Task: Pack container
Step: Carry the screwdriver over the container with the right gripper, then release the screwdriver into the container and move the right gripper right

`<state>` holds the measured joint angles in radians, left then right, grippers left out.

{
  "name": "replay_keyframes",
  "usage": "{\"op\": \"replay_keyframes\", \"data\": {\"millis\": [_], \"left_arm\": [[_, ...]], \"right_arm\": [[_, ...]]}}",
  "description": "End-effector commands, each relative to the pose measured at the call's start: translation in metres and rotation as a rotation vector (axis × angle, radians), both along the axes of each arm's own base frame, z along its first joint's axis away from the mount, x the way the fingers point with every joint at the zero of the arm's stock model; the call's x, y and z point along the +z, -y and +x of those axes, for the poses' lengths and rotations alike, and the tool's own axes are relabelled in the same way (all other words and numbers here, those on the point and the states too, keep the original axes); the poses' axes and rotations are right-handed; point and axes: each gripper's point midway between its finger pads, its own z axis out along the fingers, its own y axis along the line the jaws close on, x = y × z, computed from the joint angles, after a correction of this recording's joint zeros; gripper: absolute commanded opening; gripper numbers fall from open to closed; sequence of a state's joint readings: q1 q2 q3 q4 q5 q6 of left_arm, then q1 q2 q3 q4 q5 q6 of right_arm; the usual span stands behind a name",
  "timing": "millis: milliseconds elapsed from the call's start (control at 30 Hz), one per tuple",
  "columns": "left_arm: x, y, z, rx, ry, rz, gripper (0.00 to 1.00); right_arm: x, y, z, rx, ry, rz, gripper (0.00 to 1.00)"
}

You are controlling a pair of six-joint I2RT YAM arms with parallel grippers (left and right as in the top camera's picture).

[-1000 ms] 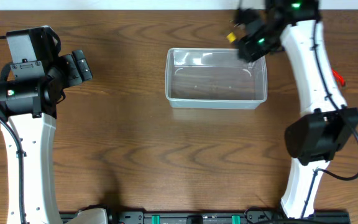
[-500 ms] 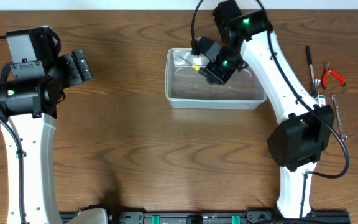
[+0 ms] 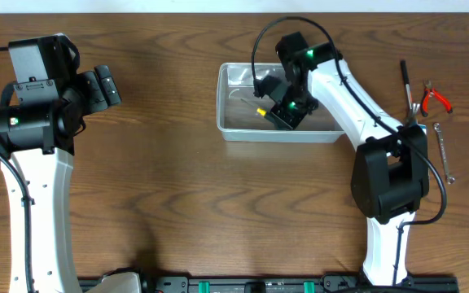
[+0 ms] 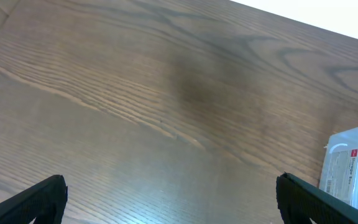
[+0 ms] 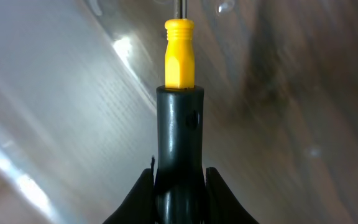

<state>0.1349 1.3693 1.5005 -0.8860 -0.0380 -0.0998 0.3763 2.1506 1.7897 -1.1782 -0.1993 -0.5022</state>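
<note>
- Yellow marks the change: the yellow-ended screwdriver (image 5: 179,56) in your right tool (image 3: 279,110) has travelled in the last second from the far right corner of the container (image 3: 283,137) to over its middle.
- Your right tool is narrow and clamped on the screwdriver's black handle. The wrist view shows the metal shaft pointing at the clear floor of the tub, so nothing is released yet.
- The container sits on the counter (image 3: 177,203) toward the far side, between the arms and nearer your right one. It has not shifted, and what shows of it holds nothing else.
- Your left tool (image 3: 104,85) stays wide and holds nothing, well apart to the left of the container.
- I judge the carry done and the drop next. Pliers (image 3: 438,99) and a wrench (image 3: 444,150) wait on the counter to the right.
</note>
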Motion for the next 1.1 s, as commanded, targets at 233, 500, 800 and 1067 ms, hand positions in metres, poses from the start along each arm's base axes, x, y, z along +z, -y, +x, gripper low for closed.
{"op": "replay_keyframes", "data": {"millis": [233, 500, 800, 1067], "left_arm": [[0.005, -0.003, 0.001, 0.002, 0.008, 0.022, 0.98], [0.005, -0.003, 0.001, 0.002, 0.008, 0.022, 0.98], [0.005, -0.003, 0.001, 0.002, 0.008, 0.022, 0.98], [0.005, -0.003, 0.001, 0.002, 0.008, 0.022, 0.98]], "right_arm": [[-0.021, 0.006, -0.005, -0.042, -0.020, -0.016, 0.38], [-0.016, 0.001, 0.007, -0.043, 0.027, 0.004, 0.60], [0.071, 0.000, 0.053, -0.169, 0.175, 0.041, 0.61], [0.153, 0.098, 0.100, -0.654, 0.355, -0.047, 0.72]]}}
